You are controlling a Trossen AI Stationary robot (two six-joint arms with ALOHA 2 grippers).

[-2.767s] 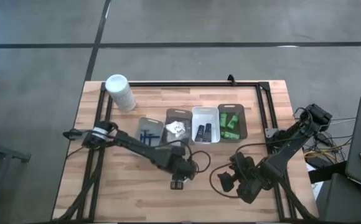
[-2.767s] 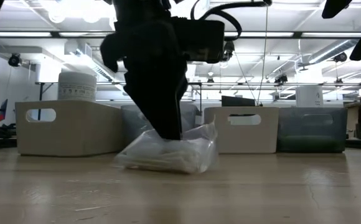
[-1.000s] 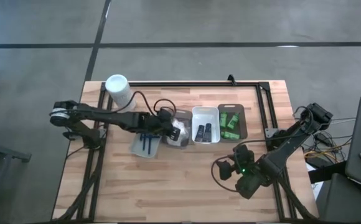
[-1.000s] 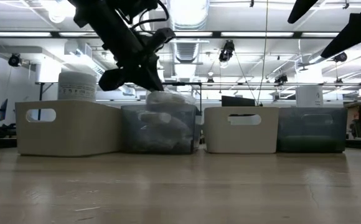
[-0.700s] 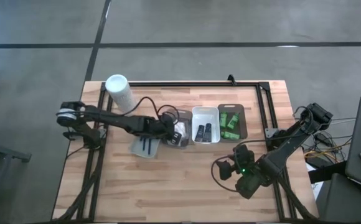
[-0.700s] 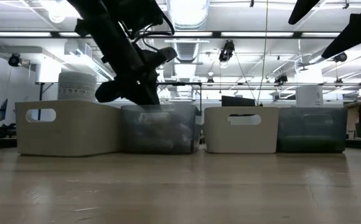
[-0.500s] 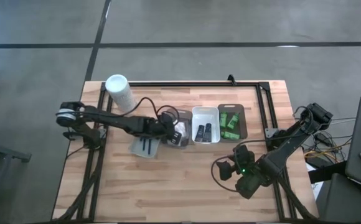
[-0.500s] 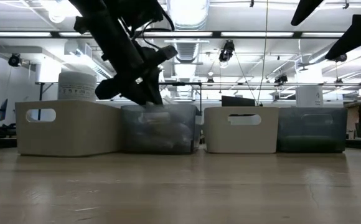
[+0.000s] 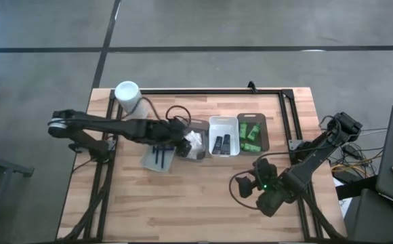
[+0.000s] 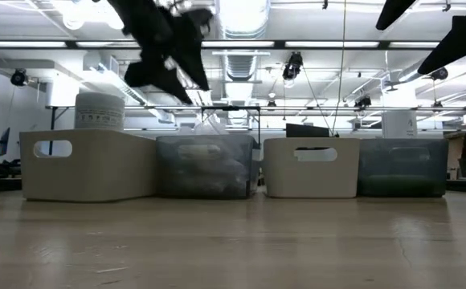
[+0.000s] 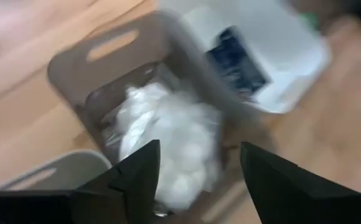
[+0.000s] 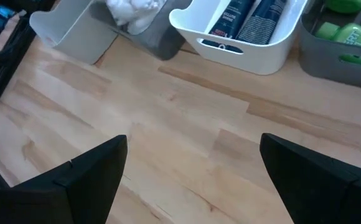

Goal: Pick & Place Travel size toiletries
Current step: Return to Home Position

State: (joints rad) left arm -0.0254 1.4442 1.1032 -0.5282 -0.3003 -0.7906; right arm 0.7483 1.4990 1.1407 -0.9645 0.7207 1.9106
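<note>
My left gripper (image 9: 184,137) hangs open and empty above the brown tray (image 9: 198,127), well over its rim in the low view (image 10: 169,64). White crinkly packets (image 11: 168,146) lie heaped in that tray, below my left gripper (image 11: 199,149). Dark razors (image 9: 159,154) lie in the pale grey tray to its left. Black tubes (image 9: 221,144) stand in the white tray and green bottles (image 9: 251,134) fill the dark grey tray. My right gripper (image 9: 249,190) waits open over bare wood near the front right, its fingers wide apart in its wrist view (image 12: 193,143).
The trays stand in a row across the table's middle (image 10: 312,166). A tall white cylindrical container (image 9: 130,100) stands at the far left corner. A black frame rail (image 9: 210,91) runs along the far and right edges. Bare wood (image 9: 183,203) lies on the near half.
My left gripper let go of a white packet, which dropped from the brown tray's rim in among the others. The gripper then rose clear of the tray and drew back a little toward the table's left.
</note>
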